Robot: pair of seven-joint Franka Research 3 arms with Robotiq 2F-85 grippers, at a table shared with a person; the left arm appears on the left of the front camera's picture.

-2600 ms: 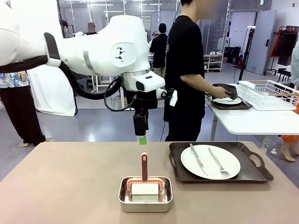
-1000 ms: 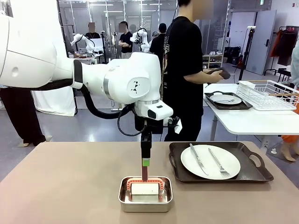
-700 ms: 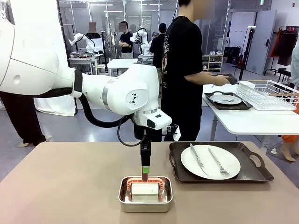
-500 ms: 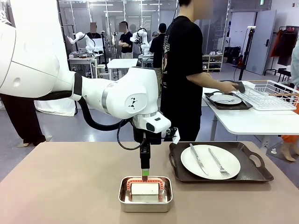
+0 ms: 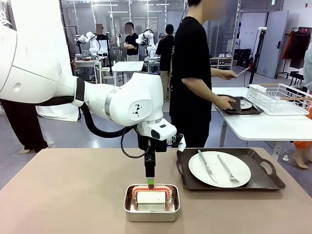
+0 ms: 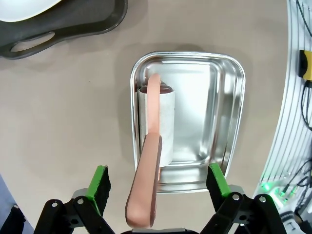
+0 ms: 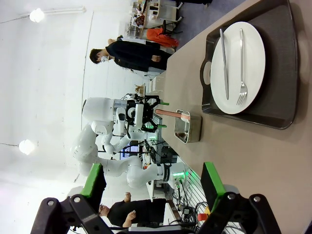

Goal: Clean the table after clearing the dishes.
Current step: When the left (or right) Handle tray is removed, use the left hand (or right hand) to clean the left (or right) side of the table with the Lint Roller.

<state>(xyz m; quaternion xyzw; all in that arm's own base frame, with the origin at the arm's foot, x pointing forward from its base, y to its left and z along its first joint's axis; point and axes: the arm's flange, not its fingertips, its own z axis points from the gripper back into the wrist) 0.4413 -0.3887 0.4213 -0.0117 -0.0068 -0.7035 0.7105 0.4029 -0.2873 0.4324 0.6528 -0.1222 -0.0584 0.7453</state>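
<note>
Clearing is half done: you see one plate (image 5: 219, 168) on its tray (image 5: 263, 183) at the table's (image 5: 73, 195) far right corner, and the other tray (image 5: 243, 111) on the white table (image 5: 263, 129). Cleaning is not begun. The left gripper (image 6: 158, 176) is wide open astride the roller (image 6: 163, 122) handle, gripping nothing. The right gripper (image 7: 152, 170) is open and empty.

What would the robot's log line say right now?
left gripper: open around roller handle | roller: in steel pan | right gripper: open | plate: on tray

Roller (image 5: 151, 197) in pan (image 5: 151, 214), tray (image 5: 265, 183) to its right holding plate (image 5: 219, 169), both on table (image 5: 73, 195).
</note>
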